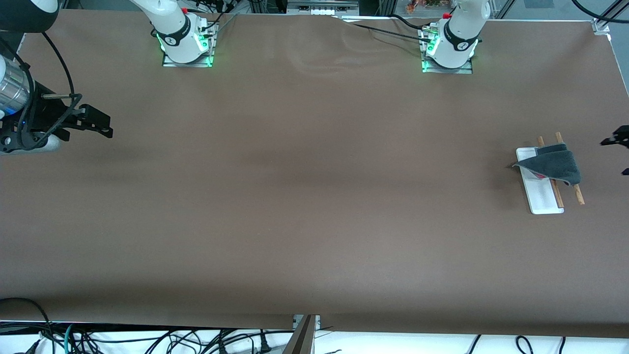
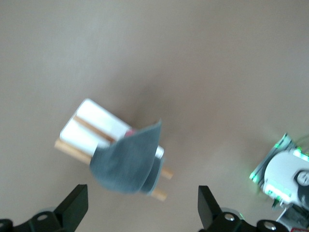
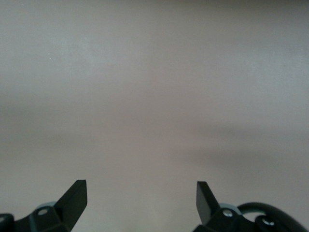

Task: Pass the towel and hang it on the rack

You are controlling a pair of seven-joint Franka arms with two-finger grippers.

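The rack (image 1: 539, 194) stands on the bench (image 1: 295, 196) toward the left arm's end, its base flat on the surface and its two rods (image 1: 579, 194) running side by side above the base. The towel (image 1: 555, 166) is draped over both rods at the end of the rack farther from the front camera; one corner hangs out past the base toward the right arm's end. The left gripper (image 2: 142, 205) hangs over the bench just beside the rack, at the bench's edge, touching nothing. The right gripper (image 1: 96, 123) hangs over bare bench at the right arm's end, well apart from the rack.
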